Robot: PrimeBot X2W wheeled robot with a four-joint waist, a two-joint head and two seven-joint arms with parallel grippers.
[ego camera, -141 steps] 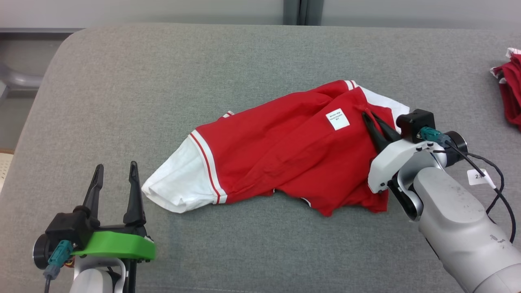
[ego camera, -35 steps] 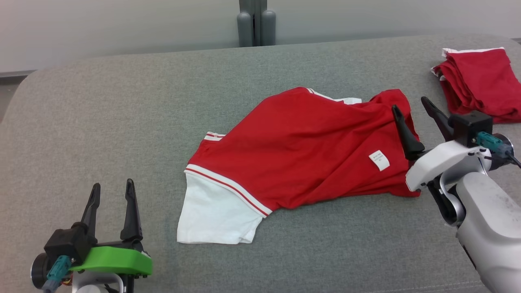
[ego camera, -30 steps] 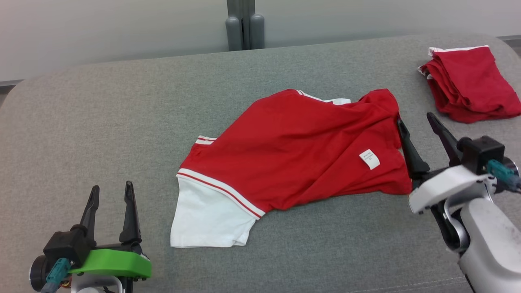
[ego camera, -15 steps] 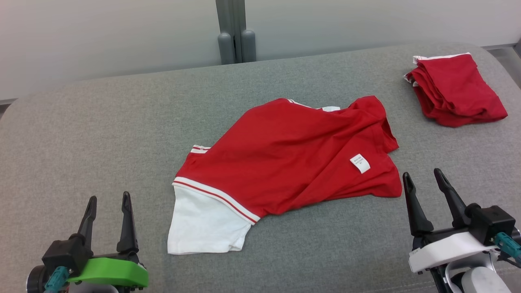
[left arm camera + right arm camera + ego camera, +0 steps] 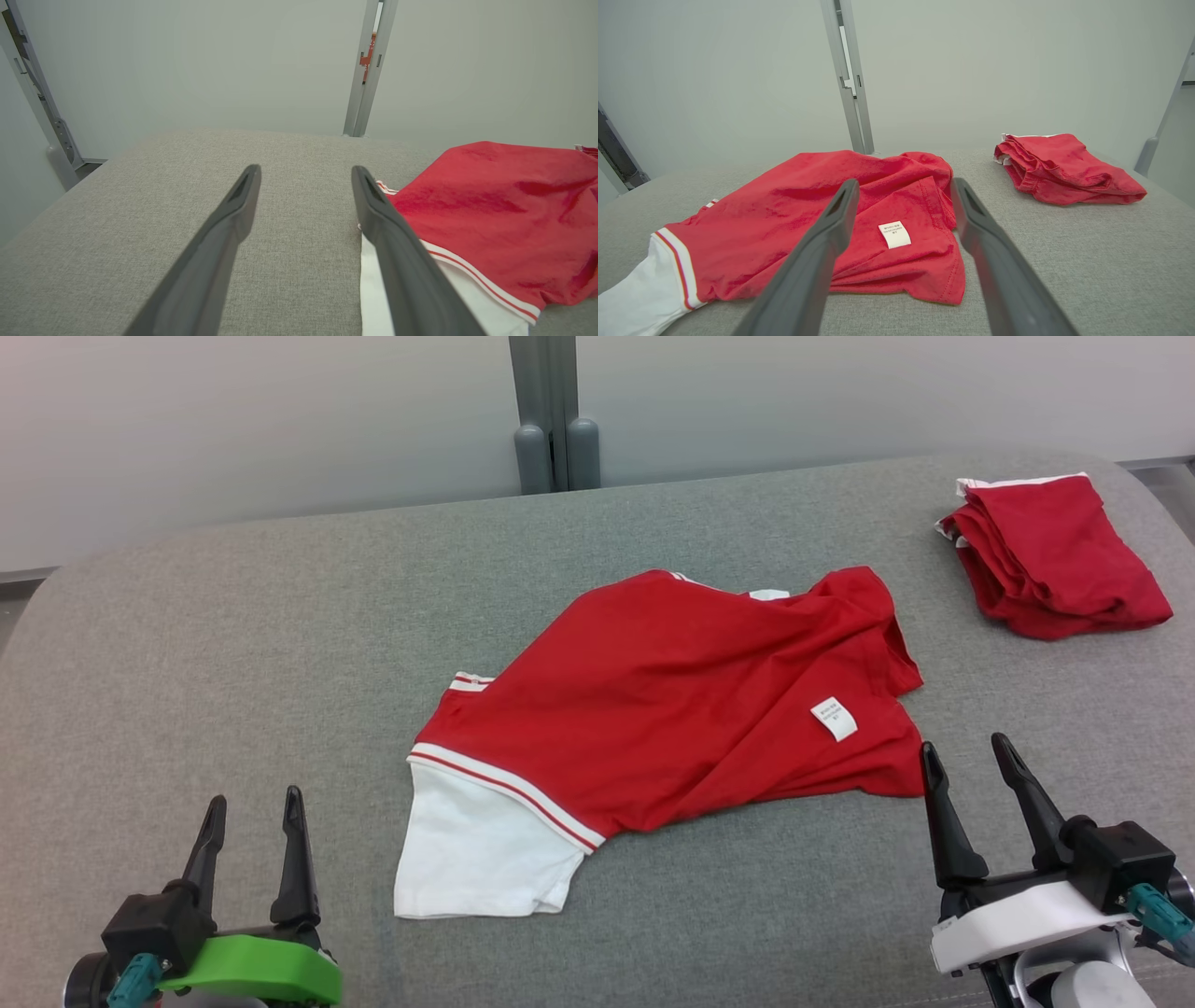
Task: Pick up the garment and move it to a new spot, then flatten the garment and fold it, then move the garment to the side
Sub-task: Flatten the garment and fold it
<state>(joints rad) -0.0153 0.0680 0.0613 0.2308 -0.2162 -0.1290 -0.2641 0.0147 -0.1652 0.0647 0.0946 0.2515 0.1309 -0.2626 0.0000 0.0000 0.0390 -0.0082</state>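
Observation:
The garment [image 5: 681,700] is a red shirt with white sleeves and red-striped trim, lying rumpled and inside out in the middle of the grey padded table [image 5: 233,644], a white label showing near its right edge. My right gripper [image 5: 966,756] stands open just below the shirt's right corner, not touching it. In the right wrist view the garment [image 5: 808,219] lies between and beyond the open fingers [image 5: 826,233]. My left gripper [image 5: 252,803] is open at the lower left, apart from the white sleeve. The garment [image 5: 490,214] sits to the right in the left wrist view.
A folded pile of red garments [image 5: 1055,560] lies at the table's far right; the same pile [image 5: 1064,168] appears in the right wrist view. A grey post [image 5: 551,411] stands behind the table against a pale wall. The table's rounded left edge falls off to the floor.
My right gripper has let go of the shirt and drawn back toward the near edge, open. The shirt stays where it was laid. The head camera tilted and shifted too.

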